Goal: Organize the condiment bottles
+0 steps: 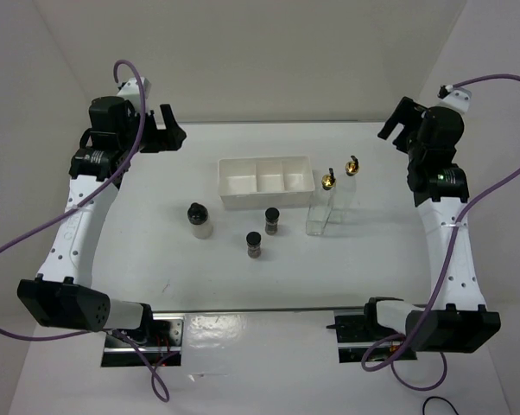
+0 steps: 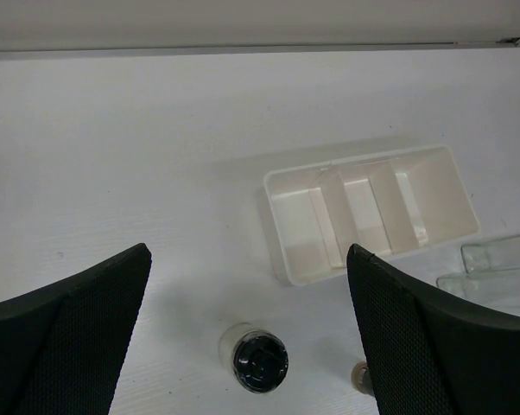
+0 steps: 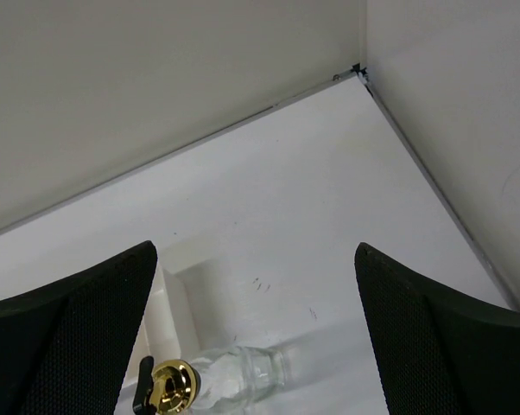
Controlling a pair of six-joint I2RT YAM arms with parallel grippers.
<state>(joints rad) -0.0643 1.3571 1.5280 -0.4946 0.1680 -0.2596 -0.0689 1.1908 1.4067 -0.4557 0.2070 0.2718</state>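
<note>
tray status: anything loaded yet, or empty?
Empty. The top and left wrist views show bare white floors in all three compartments of the tray; nothing sits inside.

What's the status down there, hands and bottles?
Both open, empty: left gripper, right gripper. All five standing outside tray: glass bottles, whitish jar, dark jars. Nothing blocking the tray.
</note>
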